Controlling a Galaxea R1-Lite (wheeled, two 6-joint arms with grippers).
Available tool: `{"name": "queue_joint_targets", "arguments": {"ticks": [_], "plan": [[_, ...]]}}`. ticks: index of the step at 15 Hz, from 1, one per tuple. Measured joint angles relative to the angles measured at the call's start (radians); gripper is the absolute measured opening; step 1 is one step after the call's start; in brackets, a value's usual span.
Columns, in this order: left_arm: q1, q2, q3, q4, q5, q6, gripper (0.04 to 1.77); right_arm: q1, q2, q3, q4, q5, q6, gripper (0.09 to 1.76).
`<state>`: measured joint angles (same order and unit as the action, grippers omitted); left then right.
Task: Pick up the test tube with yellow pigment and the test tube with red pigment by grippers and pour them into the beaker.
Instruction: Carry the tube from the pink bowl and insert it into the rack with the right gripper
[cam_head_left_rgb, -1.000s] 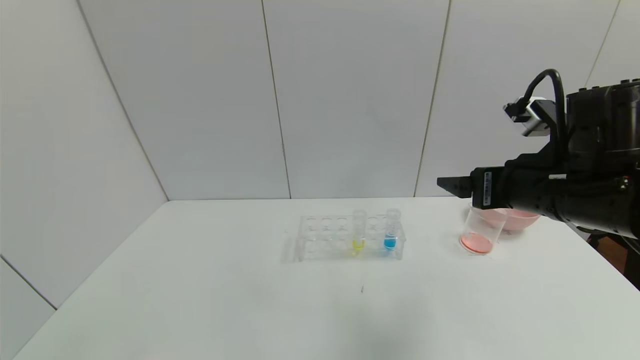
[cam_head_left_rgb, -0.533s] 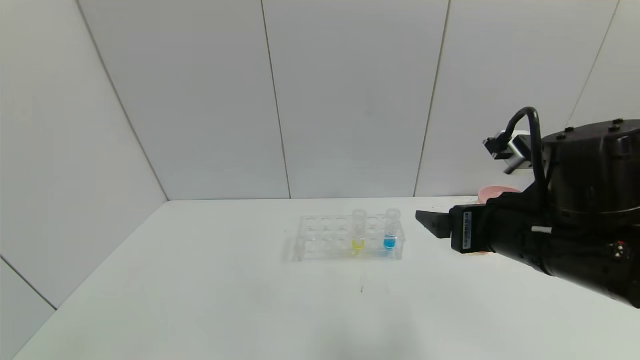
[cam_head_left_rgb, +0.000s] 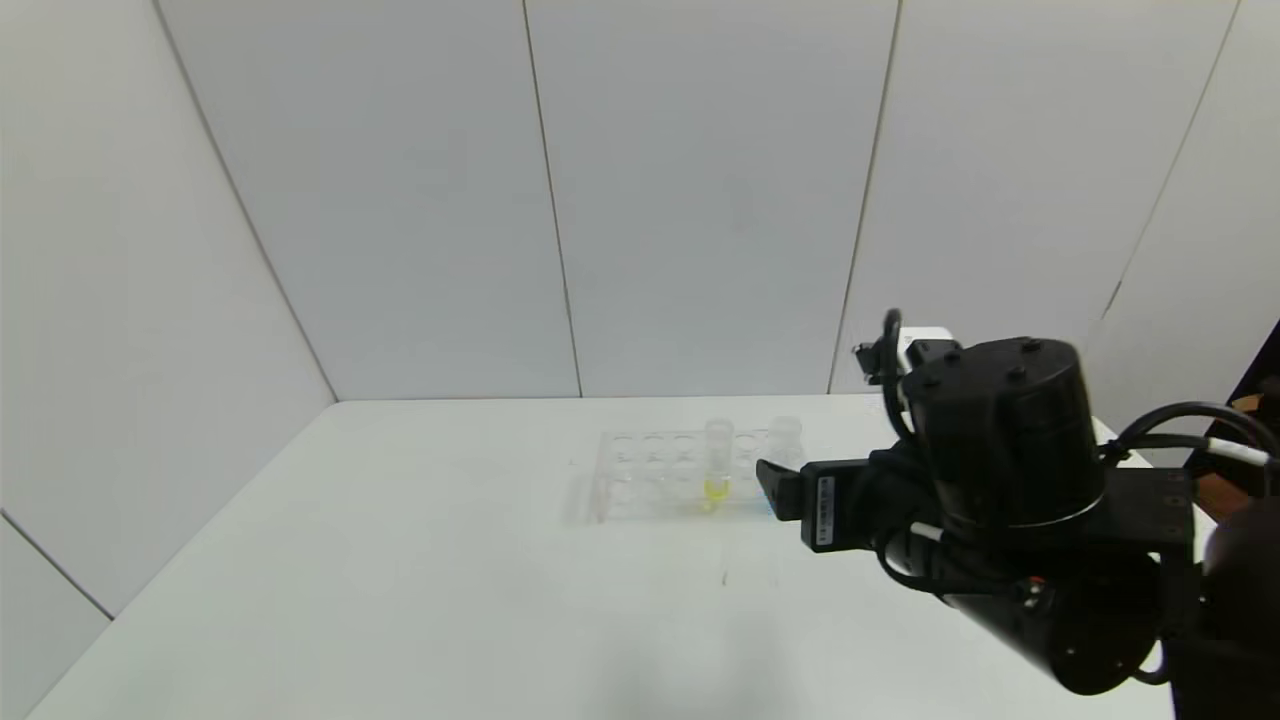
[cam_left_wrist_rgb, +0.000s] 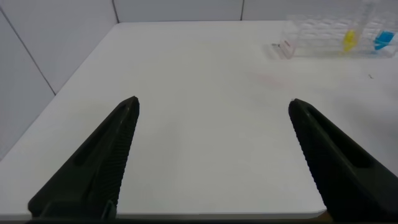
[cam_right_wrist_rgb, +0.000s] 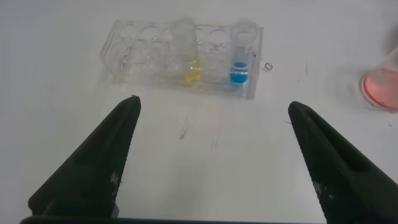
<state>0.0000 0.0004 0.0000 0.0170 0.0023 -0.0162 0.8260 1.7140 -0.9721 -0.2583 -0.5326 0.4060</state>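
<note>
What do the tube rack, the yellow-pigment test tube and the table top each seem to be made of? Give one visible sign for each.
Rack: clear, glossy plastic, probably acrylic; the table shows through its walls.
Test tube with yellow pigment: transparent glass or plastic, unclear which; the yellow liquid shows through.
Table: white, smooth, matte laminate or painted board, by its even, faintly scuffed surface.
</note>
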Motion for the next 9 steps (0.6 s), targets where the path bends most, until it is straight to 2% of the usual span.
{"name": "queue_joint_targets", "arguments": {"ticks": [4,9], "plan": [[0.000,0.000,0.000,0.000,0.000,0.000,1.72,0.040,0.124,-0.012,-0.024,-0.005,0.063,1.70],[0.000,0.000,0.000,0.000,0.000,0.000,1.72,0.045,0.284,-0.080,-0.079,-0.010,0.074,1.71]]}}
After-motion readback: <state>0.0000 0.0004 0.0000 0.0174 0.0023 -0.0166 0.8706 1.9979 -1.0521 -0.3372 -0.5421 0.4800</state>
